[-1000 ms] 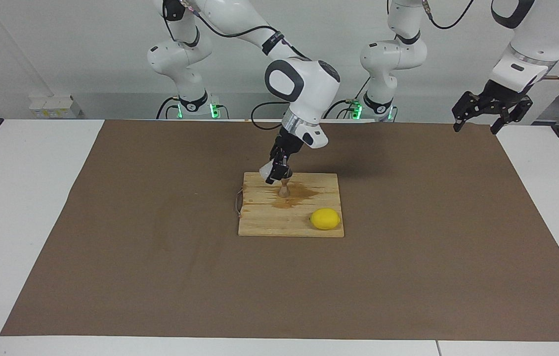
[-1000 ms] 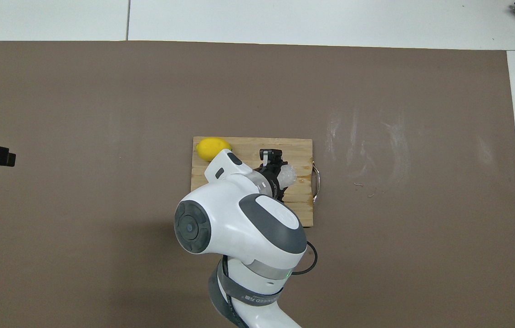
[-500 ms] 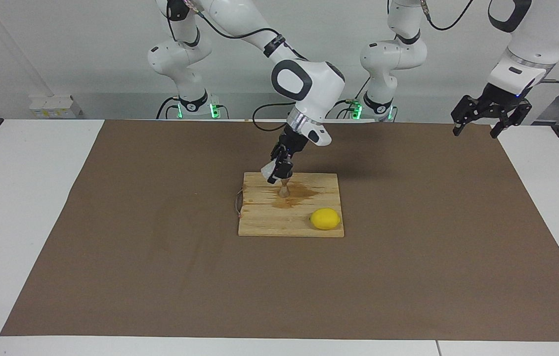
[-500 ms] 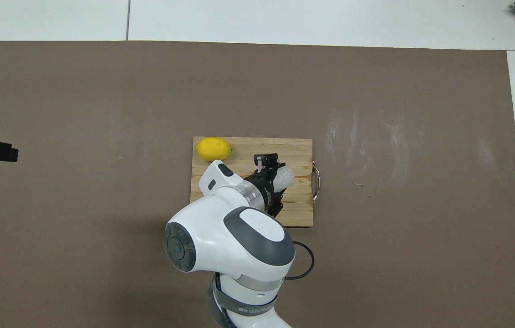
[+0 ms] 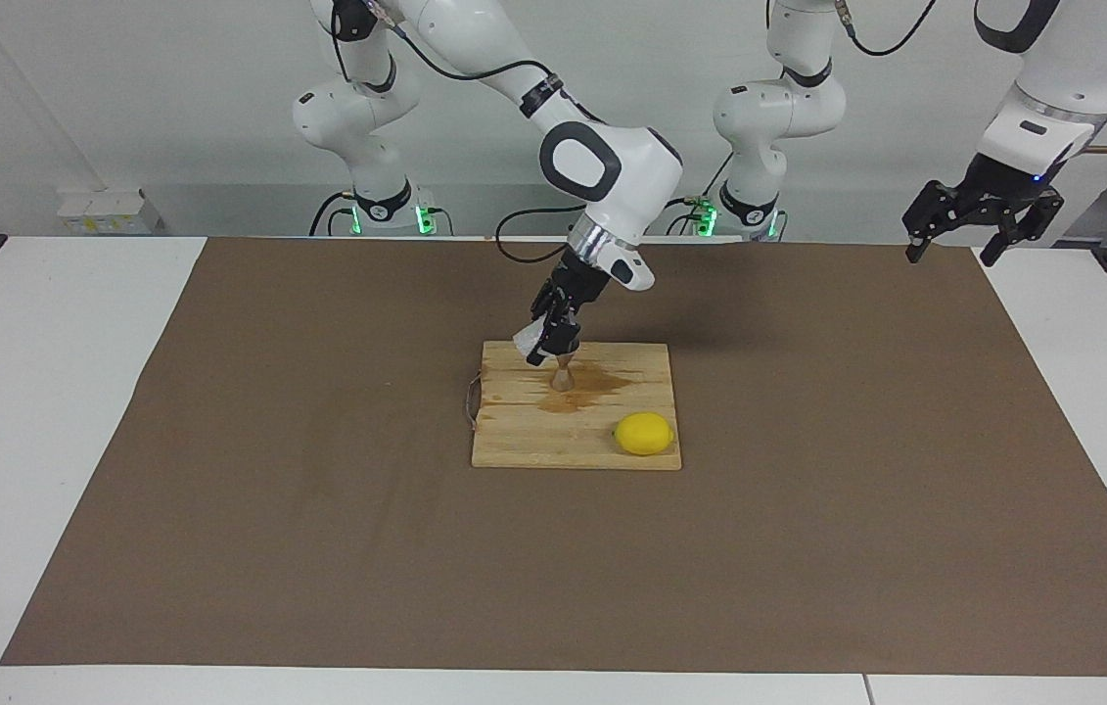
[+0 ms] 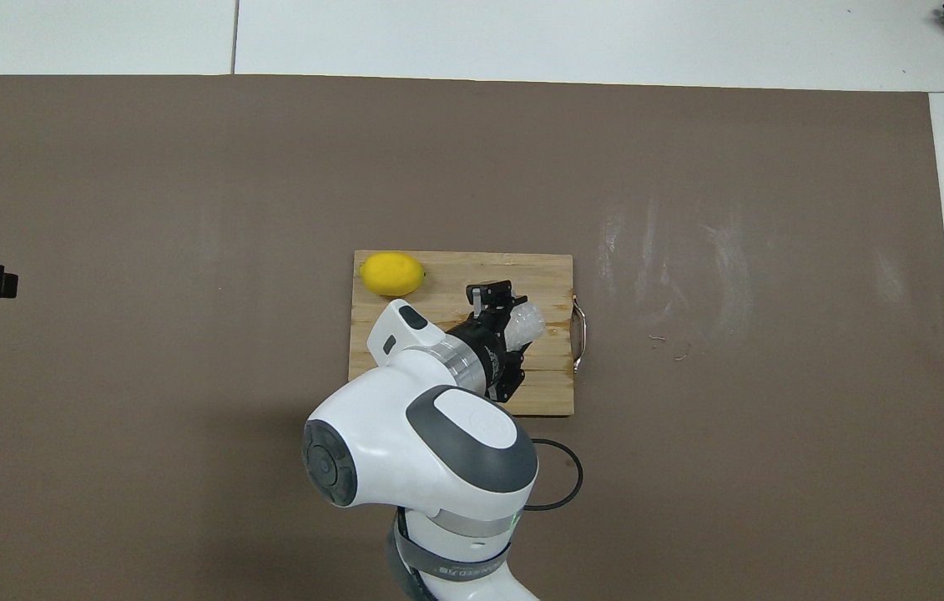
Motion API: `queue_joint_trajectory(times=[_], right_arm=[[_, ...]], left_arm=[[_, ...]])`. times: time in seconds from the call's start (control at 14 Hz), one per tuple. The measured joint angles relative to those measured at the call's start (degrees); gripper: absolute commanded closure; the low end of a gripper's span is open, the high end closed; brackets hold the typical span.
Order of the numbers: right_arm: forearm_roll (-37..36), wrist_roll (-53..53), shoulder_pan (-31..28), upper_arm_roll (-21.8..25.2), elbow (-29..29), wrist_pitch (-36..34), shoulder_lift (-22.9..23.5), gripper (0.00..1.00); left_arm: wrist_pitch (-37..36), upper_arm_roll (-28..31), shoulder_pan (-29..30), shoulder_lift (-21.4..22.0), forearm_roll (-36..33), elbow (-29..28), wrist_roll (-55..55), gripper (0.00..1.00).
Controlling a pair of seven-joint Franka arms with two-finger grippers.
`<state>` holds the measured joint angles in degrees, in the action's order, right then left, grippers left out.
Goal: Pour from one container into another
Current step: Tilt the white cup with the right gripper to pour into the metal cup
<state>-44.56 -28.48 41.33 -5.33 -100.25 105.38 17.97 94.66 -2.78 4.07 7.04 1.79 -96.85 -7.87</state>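
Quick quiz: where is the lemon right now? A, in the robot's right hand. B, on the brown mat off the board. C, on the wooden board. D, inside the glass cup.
C: the lemon lies on a corner of the wooden board, apart from the jigger.

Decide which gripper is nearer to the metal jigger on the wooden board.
Right. The right gripper, shut on the glass cup, hangs just above the jigger; the left gripper waits, open, over the table's edge at its own end.

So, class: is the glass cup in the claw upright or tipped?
Tipped. The glass cup leans in the right claw, directly over the jigger.
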Motion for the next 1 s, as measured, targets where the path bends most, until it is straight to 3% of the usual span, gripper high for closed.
queue_joint_trajectory(times=[1.0], right_arm=[[-8.8, 5.8, 3.5, 0.0, -5.4, -0.8, -1.5, 0.50]], left_arm=[[0.0, -0.5, 0.0, 0.3, 0.1, 0.0, 0.7, 0.00]])
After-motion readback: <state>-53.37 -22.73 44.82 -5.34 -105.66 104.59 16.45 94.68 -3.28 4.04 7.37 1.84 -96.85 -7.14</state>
